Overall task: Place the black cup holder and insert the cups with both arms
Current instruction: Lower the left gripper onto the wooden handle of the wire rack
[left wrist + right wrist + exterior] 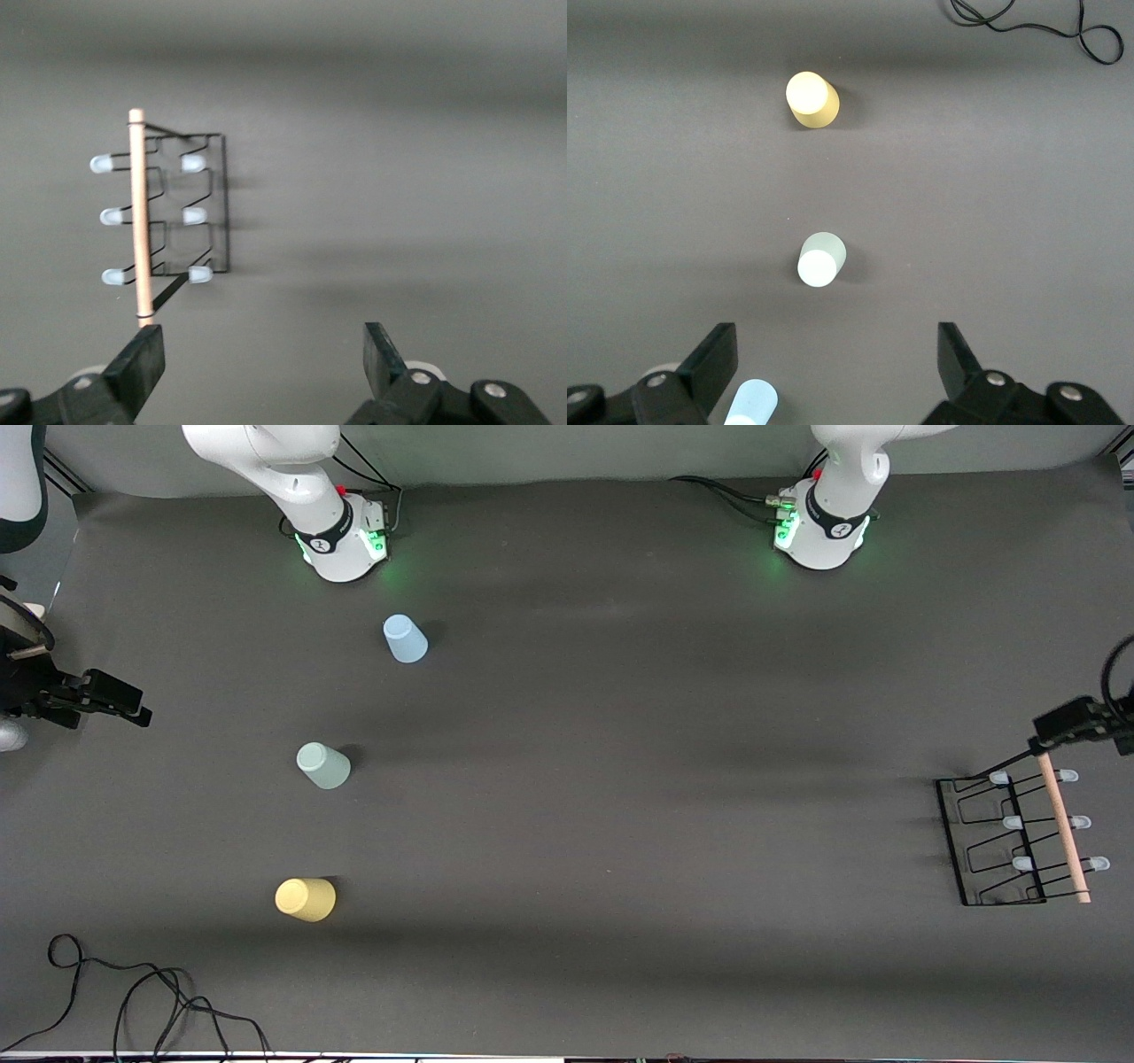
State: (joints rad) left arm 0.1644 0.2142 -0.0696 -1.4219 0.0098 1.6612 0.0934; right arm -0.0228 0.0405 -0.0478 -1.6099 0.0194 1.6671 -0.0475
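The black cup holder [992, 841] stands on the mat at the left arm's end of the table, its wooden rod [1063, 828] on top and pale-blue-tipped pegs to both sides. It also shows in the left wrist view [190, 212]. My left gripper [1059, 731] is open and empty, up over the rod's end nearest the bases; it also shows in the left wrist view [262, 354]. Three cups stand upside down toward the right arm's end: light blue [405, 638], sage green [323, 765], yellow [306, 899]. My right gripper [128, 701] is open and empty, up at that table end; it also shows in the right wrist view [835, 359].
A loose black cable [133, 1001] lies at the near corner at the right arm's end. The dark grey mat [620, 779] covers the table. In the right wrist view the yellow cup [811, 99], green cup [821, 258] and blue cup [750, 403] stand in a line.
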